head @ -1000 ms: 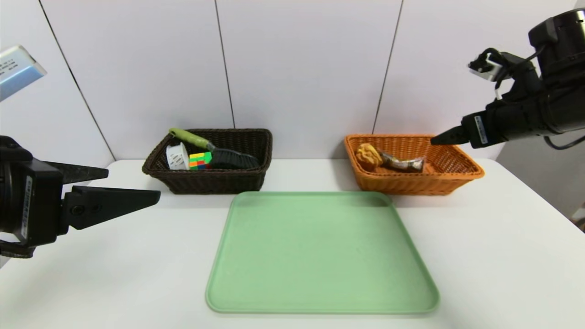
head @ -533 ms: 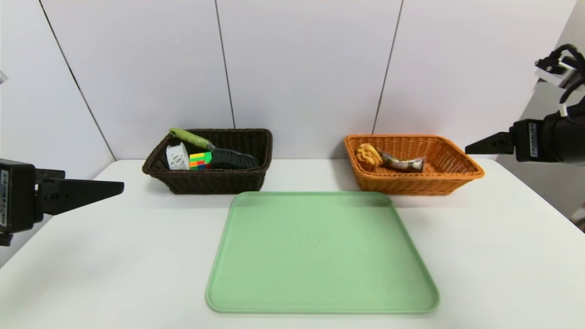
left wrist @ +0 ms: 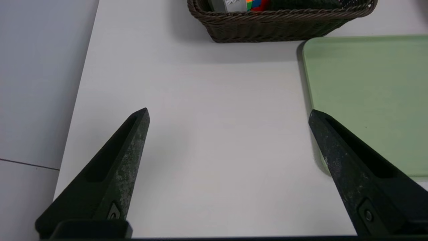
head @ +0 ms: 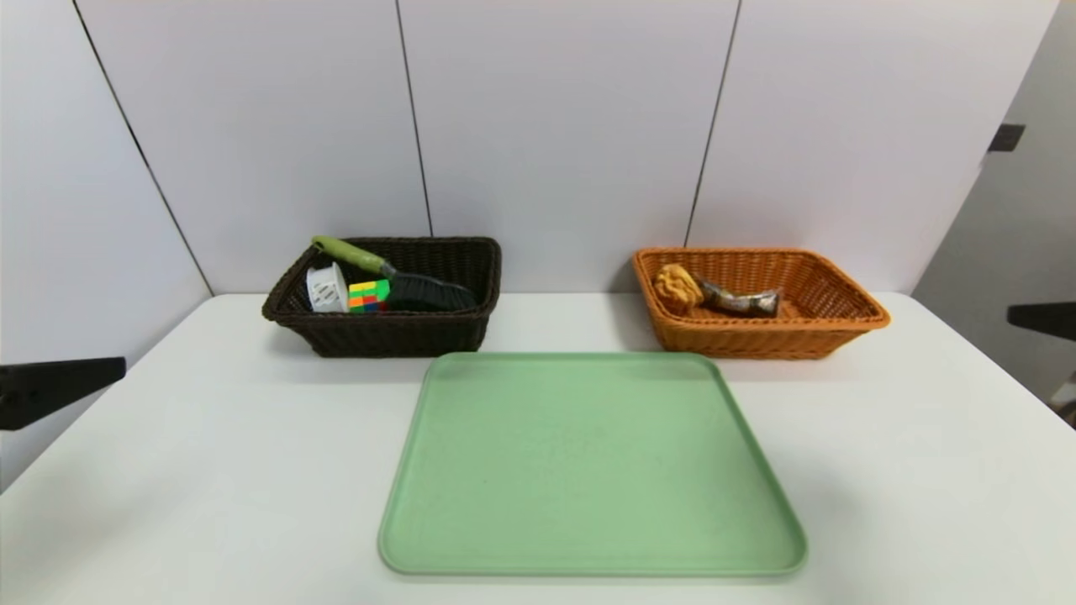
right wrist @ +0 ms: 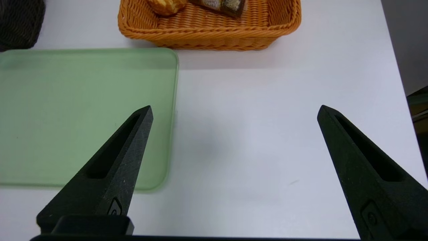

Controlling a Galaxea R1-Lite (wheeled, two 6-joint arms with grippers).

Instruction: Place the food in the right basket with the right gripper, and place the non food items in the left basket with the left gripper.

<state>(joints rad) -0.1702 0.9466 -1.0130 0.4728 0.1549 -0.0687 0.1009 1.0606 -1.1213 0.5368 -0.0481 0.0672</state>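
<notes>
We see a white table (head: 210, 470) with a pale green tray (head: 588, 470) lying flat at its centre, nothing resting on it. Behind the tray, towards the wall, stand two wicker baskets, well apart. The left basket (head: 387, 329), dark brown, holds the non-food items: a white spool (head: 326, 288), a multicoloured puzzle cube (head: 368, 296) just beside it, and a brush (head: 395, 273) whose green handle leans up over the far rim. The right basket (head: 756, 332), orange, holds the food: a bumpy round bun (head: 677, 286) and, touching it, a dark wrapped snack (head: 740, 300).

Nothing stands between either basket and the tray.

From the head camera only a dark sliver of each arm shows at the picture's edges. The wrist cameras fill that gap. The left gripper (left wrist: 228, 113) hangs over bare table beside the tray's left edge, its two black fingers (left wrist: 123, 160) spread wide with nothing between them. The right gripper (right wrist: 235, 108) hangs over bare table at the tray's right edge, its fingers (right wrist: 117, 167) equally wide and empty. Each wrist camera catches only the near wall of its own basket and the tops of what lies inside; the brush handle shows fully only from the head.
</notes>
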